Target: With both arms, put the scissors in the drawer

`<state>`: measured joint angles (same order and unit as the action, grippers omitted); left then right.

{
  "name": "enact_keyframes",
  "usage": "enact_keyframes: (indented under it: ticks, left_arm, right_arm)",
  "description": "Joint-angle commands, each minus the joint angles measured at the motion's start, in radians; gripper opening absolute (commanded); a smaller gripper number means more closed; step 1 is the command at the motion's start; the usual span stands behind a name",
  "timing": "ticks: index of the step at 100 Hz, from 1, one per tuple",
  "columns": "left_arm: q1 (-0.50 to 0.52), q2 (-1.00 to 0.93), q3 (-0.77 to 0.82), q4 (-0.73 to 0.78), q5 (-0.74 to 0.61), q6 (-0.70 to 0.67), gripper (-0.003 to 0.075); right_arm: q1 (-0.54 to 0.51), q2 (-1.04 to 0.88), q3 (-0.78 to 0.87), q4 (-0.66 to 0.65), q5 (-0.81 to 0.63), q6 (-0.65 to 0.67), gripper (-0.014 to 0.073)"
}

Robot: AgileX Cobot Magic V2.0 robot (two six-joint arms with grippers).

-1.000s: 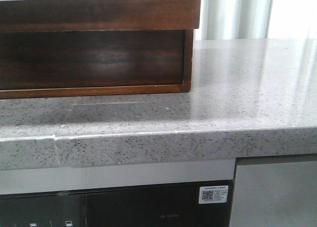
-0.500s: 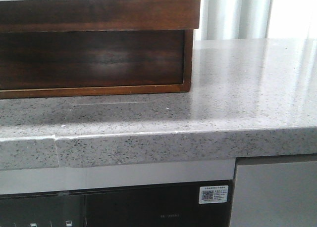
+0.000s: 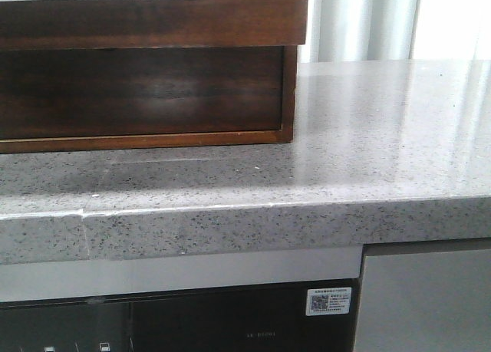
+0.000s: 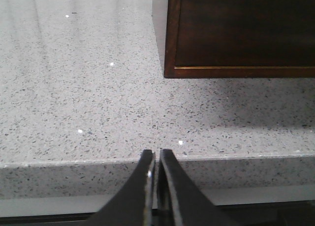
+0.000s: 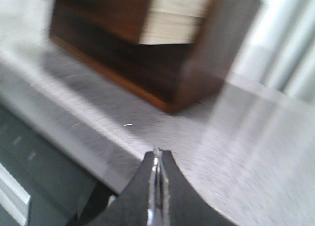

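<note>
The scissors are out of view in all frames. The dark brown glossy drawer (image 3: pixel 153 18) stands pulled out of the top of the wooden cabinet frame (image 3: pixel 288 99), over a dark recessed panel. In the right wrist view its front (image 5: pixel 106 16) and pale side (image 5: pixel 177 19) show, blurred. My left gripper (image 4: pixel 155 154) is shut and empty, over the counter's front edge, well short of the cabinet's corner (image 4: pixel 170 71). My right gripper (image 5: pixel 157 154) is shut with nothing seen in it, above the counter to the cabinet's right. Neither arm shows in the front view.
The grey speckled stone counter (image 3: pixel 383 137) runs right of the cabinet, with its front edge (image 3: pixel 230 229) near me. A dark appliance front (image 3: pixel 192 321) with a small label (image 3: pixel 328 301) sits below it. Pale curtains (image 3: pixel 368 22) hang behind.
The front view has shifted a few pixels to the left. Nothing on the counter has moved and no arm has come into that view.
</note>
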<state>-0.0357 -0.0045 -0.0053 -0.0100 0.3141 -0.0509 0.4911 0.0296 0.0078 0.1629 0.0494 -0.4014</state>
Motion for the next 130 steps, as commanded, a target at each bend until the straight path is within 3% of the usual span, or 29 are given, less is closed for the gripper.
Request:
enact_keyframes:
  ticks: [1,16,60,90,130]
  left_arm:
    - [0.002,-0.033,0.021,-0.009,-0.081,-0.011,-0.0020]
    - [0.002,-0.033,0.021,-0.009,-0.081,-0.011,-0.0019]
    - [0.002,-0.033,0.021,-0.009,-0.081,-0.011,-0.0020]
    - [0.002,-0.033,0.021,-0.009,-0.081,-0.011,-0.0020]
    - [0.002,-0.033,0.021,-0.009,-0.081,-0.011,-0.0019]
  right_arm:
    - [-0.076,0.012,-0.008,-0.144,-0.132,0.264,-0.0055]
    - [-0.213,0.012,0.021,-0.176,-0.136,0.442,-0.0055]
    - [-0.426,-0.066,0.035,-0.272,0.011,0.525,-0.0055]
    - [-0.463,-0.066,0.035,-0.271,0.263,0.510,-0.0055]
    - [-0.501,-0.066,0.035,-0.271,0.263,0.480,-0.0055]
